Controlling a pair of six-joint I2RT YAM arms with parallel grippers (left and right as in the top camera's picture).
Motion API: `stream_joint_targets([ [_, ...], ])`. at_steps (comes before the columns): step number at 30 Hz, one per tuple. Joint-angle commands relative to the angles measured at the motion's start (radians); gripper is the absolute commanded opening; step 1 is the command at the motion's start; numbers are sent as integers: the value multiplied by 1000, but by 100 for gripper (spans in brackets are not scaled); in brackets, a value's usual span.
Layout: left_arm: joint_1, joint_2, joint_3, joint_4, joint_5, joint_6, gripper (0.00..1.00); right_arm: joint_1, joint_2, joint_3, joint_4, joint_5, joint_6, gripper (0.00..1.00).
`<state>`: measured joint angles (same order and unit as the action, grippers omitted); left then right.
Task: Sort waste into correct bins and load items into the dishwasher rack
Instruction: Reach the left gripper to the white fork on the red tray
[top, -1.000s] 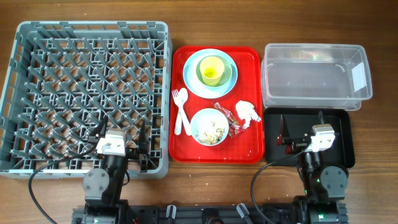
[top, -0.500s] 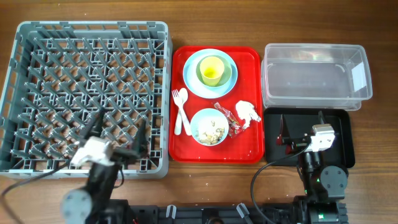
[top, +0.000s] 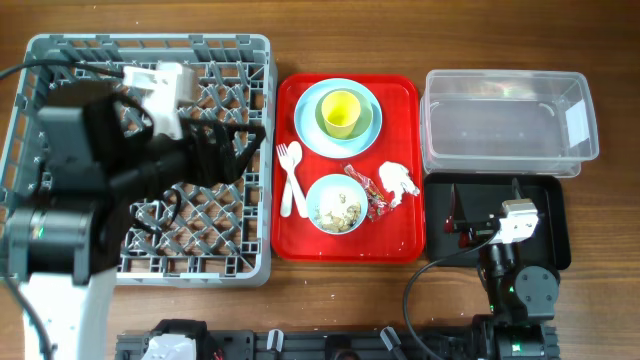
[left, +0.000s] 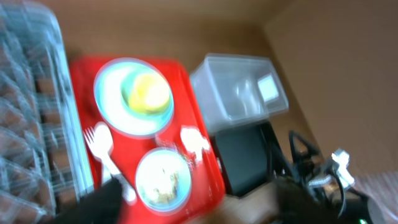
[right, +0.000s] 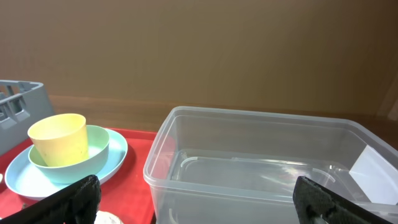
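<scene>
At centre frame, wrapper (top: 368, 196) and tissue (top: 397, 178) lie on the red tray (top: 405, 238). Right tool (top: 484, 205) is spread apart; left tool (top: 240, 150), blurred, appears spread apart over the rack (top: 150, 42). Fast approach could topple the cup (top: 340, 110).

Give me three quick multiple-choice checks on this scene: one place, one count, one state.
1. White utensils on the red tray: A) one B) two C) four.
2. The yellow-green cup sits: A) in the pale green bowl B) directly on the red tray C) among the utensils.
3. The clear tub is: A) lidded B) empty C) half full.
Answers: 1 B, two handles lie side by side; 2 A, the bowl's rim rings the cup; 3 B, its bare bottom shows.
</scene>
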<state>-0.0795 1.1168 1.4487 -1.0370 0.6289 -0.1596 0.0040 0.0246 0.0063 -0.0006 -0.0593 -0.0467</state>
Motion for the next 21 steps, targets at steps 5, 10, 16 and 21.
stream_joint_targets([
  [5,-254,273,8,-161,-511,-351,7,2,-2,-1,2,-6,-3,100],
  [10,-486,501,8,-122,-679,-459,13,2,-2,-1,3,-6,-3,100],
  [16,-529,727,8,-38,-679,-459,20,2,-2,-1,2,-6,-3,100],
  [21,-529,763,5,-20,-747,-460,20,2,-2,-1,2,-6,-3,100],
])
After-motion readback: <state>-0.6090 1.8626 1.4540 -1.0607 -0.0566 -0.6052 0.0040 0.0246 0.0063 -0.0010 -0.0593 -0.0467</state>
